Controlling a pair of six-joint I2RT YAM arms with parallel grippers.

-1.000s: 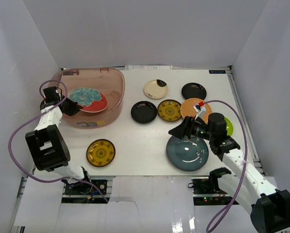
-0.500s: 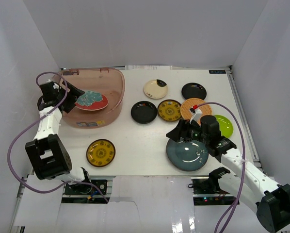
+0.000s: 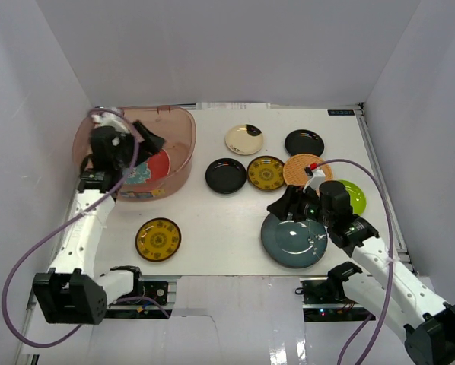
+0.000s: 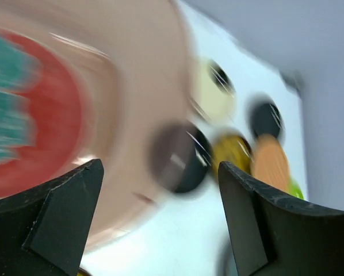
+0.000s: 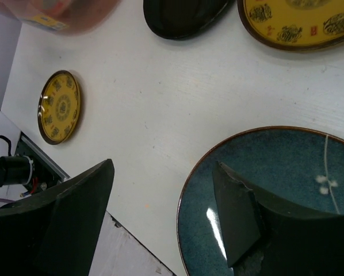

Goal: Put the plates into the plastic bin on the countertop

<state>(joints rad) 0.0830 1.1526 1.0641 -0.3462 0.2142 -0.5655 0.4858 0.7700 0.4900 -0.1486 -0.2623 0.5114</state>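
My left tool (image 4: 159, 172) hangs above the plastic bin (image 3: 183, 125) with its jaws spread wide and nothing between them. Its wrist view is smeared, but the red-and-teal plate (image 4: 39, 132) shows below, lying inside the bin and free of my fingers. The bin sits in the far left corner of the tabletop (image 3: 212, 220). My right tool (image 5: 163, 167) is also parted and empty. It straddles the rim of the large grey-blue plate (image 5: 287, 190), with one finger over bare tabletop and the other over the glaze. I cannot tell whether either finger touches. That plate lies flat near the near edge, right of the middle. The lime green plate (image 3: 355, 196) is just beside it toward the right edge, and the orange woven-look plate (image 3: 302, 169) is just beyond. As I judge it, the pick is the risky part. The rim is low and the glaze looks slick, so if I close too high my fingers could skate off, or shove the plate into its neighbours. A pinch on one edge of so wide a plate could also let it droop and slip free over the black plate (image 3: 226, 176) on the way across. My left arm is over the bin too, so bringing the right one in now risks a knock between them. Setting the grey-blue plate down hard on the red-and-teal one could chip either.
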